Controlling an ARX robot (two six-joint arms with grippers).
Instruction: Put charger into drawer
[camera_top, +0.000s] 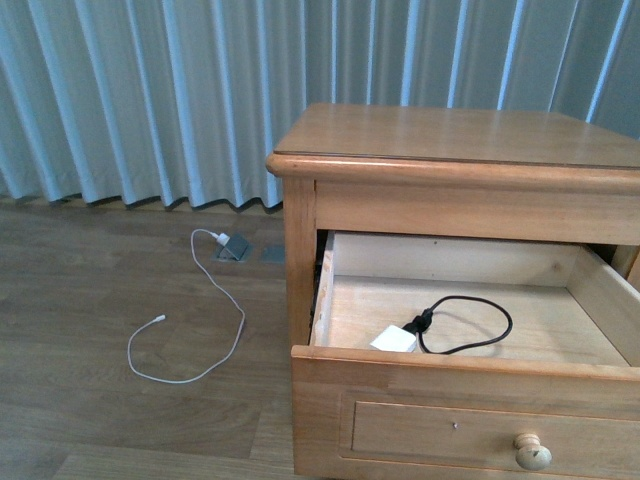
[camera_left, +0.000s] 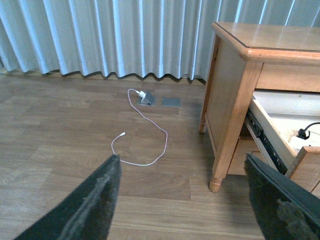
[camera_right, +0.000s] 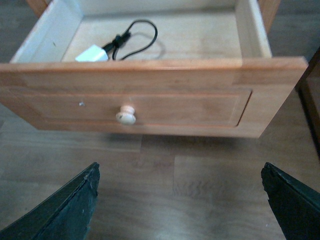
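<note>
And there's the charger (camera_top: 394, 339), sitting inside the drawer (camera_top: 460, 385)! The little white block lies flat on the pale wood floor of the drawer, tucked just behind the front panel, toward the drawer's left wall. Its black cable (camera_top: 470, 325) curls in a loose loop deeper into the drawer, all of it within the walls, nothing hanging over the rim. A sensible spot, that. Low and flat, with no cord to snag if the drawer gets pushed home.

The drawer itself is pulled well out of the nightstand (camera_top: 450, 135), and the slide rail shows along the drawer's side in the left wrist view. That wide opening is what leaves room to drop something in from above.

Now the arms. The right claw (camera_right: 180, 167) hangs out in front of the drawer, below the round knob (camera_right: 125, 115), fingers spread wide with nothing between them. The left claw (camera_left: 182, 160) is off to the drawer's left, over the floor, jaws equally wide apart and empty. Neither is touching the drawer or the charger. Both read as parked clear, so nothing can bump the front panel.

Away from the drawer, out on the wooden floor, a long white cable (camera_top: 190, 340) trails from a floor socket (camera_top: 233, 246) near the curtain (camera_top: 150, 90). Not part of this job.

My call is that the placing looks done. The only thing arguably left would be nudging the drawer shut, and the right claw is the one lined up with that knob.
</note>
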